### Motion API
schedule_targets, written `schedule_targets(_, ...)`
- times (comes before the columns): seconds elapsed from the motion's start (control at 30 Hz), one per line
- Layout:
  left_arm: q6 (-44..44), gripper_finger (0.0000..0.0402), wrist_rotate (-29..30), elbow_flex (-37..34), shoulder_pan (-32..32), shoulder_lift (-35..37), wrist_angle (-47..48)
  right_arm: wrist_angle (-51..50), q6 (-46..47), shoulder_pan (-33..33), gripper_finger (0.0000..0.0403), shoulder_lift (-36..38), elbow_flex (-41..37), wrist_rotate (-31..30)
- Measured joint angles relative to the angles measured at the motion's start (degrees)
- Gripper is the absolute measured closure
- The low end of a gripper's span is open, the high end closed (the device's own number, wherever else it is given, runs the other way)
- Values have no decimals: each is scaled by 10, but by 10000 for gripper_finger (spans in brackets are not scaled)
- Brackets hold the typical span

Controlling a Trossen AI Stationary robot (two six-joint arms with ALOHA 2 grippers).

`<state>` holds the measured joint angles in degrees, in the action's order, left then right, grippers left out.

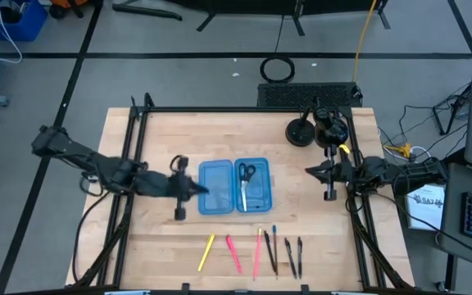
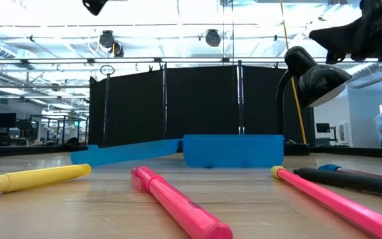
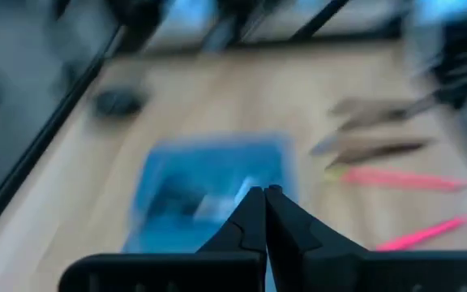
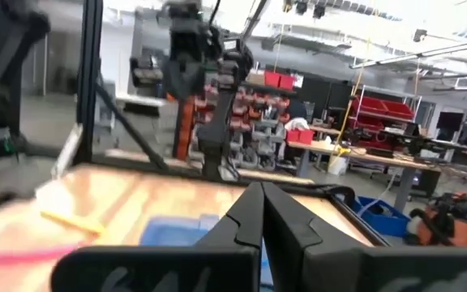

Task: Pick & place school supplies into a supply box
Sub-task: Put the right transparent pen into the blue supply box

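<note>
The supply box (image 1: 234, 187) lies open in the middle of the table, its two light-blue halves side by side. The black-handled scissors (image 1: 246, 173) lie in its right half, with their silver blades below the handles. Several pens and pencils lie in a row near the table's front edge: yellow (image 1: 206, 252), pink (image 1: 233, 253), another pink (image 1: 258, 252), a blue-tipped one (image 1: 274, 238) and black ones (image 1: 293, 256). My left gripper (image 1: 206, 191) is over the box's left edge, shut and holding nothing (image 3: 264, 195). My right gripper (image 1: 308, 170) waits to the right of the box, shut (image 4: 262, 188).
A black desk lamp (image 1: 300, 131) stands at the table's far right, near the right arm. In the low view the yellow pen (image 2: 32, 179) and two pink pens (image 2: 178, 202) lie in front of the box (image 2: 233, 151). Bare wood lies between the box and the pens.
</note>
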<state>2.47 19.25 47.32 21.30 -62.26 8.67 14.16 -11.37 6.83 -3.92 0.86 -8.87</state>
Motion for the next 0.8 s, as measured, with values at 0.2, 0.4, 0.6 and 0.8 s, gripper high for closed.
schedule_targets(0.2,-124,400,-109,-218,-109,49,-277,-8,-14,0,403,0,0,0)
schedule_targets(0.4,-152,400,-114,-328,-196,203,-332,9,-28,0,403,0,0,-1)
schedule_targets(0.6,-139,400,-116,-359,-213,399,-244,-4,-14,0,403,0,0,0)
schedule_targets(0.8,-125,401,-73,-357,-194,488,-122,-22,78,0,403,0,0,0)
